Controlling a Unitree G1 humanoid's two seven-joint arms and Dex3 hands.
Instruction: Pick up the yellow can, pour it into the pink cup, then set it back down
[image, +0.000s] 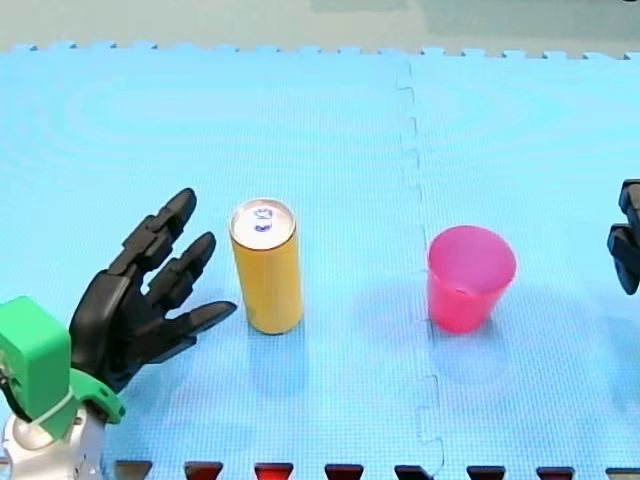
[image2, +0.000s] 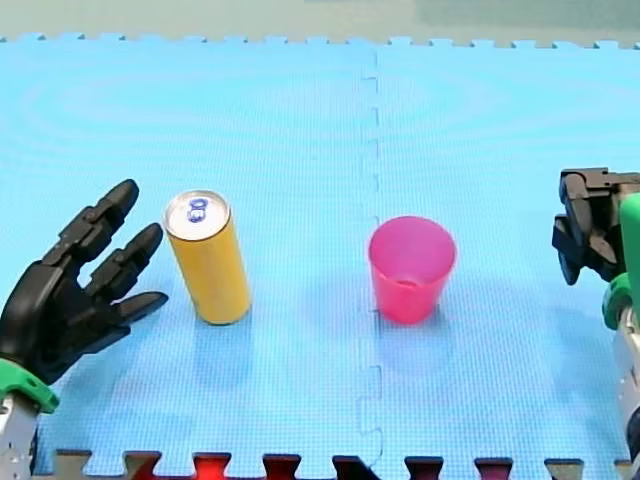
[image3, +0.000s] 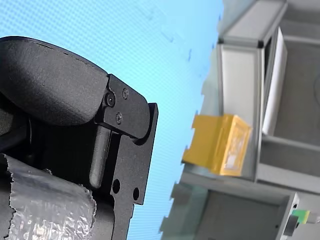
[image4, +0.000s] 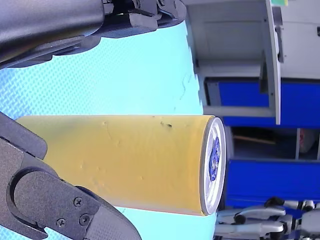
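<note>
Your yellow can (image: 267, 268) and pink cup (image: 468, 280) both stand upright on the blue foam mat (image: 330, 130), and neither hand holds anything.
You have the left hand (image: 140, 300) at the near left, just beside the can and clear of it, its fingers unclenched and empty. The cup stands to the right of the can, well apart from it, past the mat's seam. Your right hand (image2: 590, 235) sits at the far right edge, away from the cup, fingers curled around nothing.
</note>
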